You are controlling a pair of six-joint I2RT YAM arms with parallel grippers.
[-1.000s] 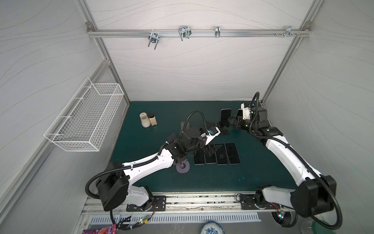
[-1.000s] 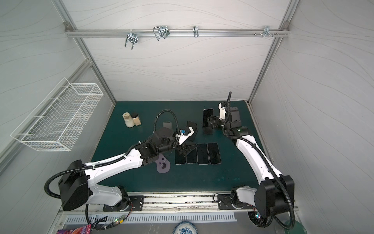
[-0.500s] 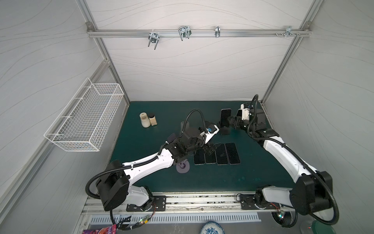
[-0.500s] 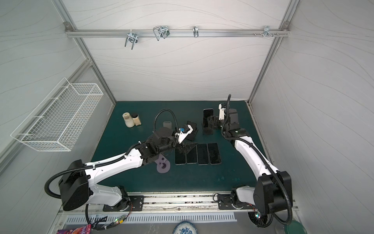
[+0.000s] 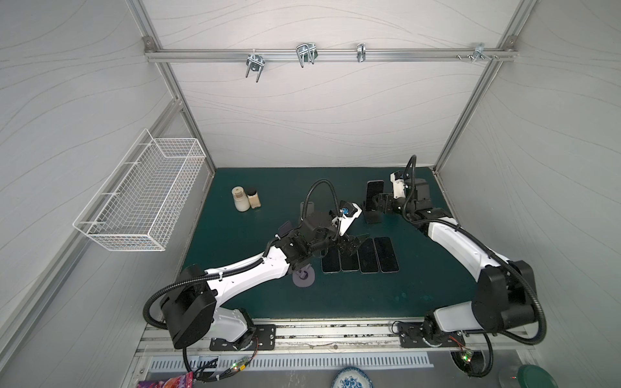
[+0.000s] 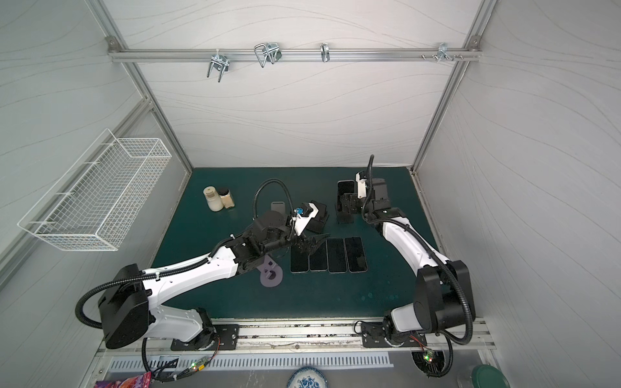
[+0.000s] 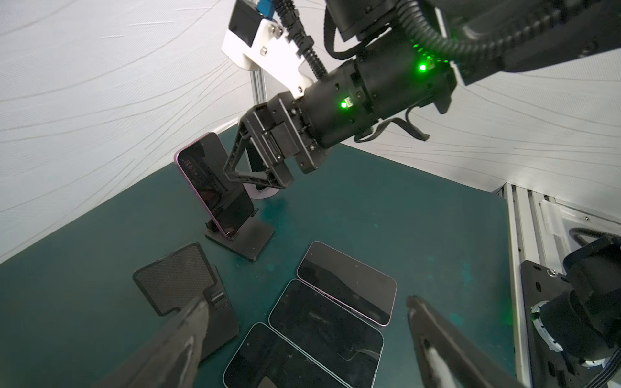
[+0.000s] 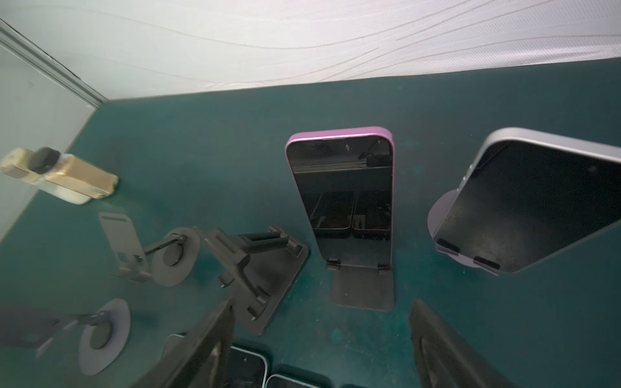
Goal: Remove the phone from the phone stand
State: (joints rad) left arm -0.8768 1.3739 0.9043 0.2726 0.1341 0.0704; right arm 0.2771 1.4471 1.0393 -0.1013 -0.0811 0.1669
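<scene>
Just beyond right tool (image 8: 322, 302), propped phone (image 8: 339, 191)

Pink-edged phone with black glass screen (image 8: 341, 188): the face is seen as glossy and mirror-like, the frame as smooth satin.
Black plastic phone stand (image 8: 364, 285): a matt finish is noted.
Dark green table mat (image 5: 369, 295): matt, faintly mottled.
White wire basket (image 5: 141, 198): coated metal mesh.
Silver aluminium rail (image 5: 420, 55): brushed metal.
Flat black phones (image 5: 368, 255): glossy glass.
</scene>
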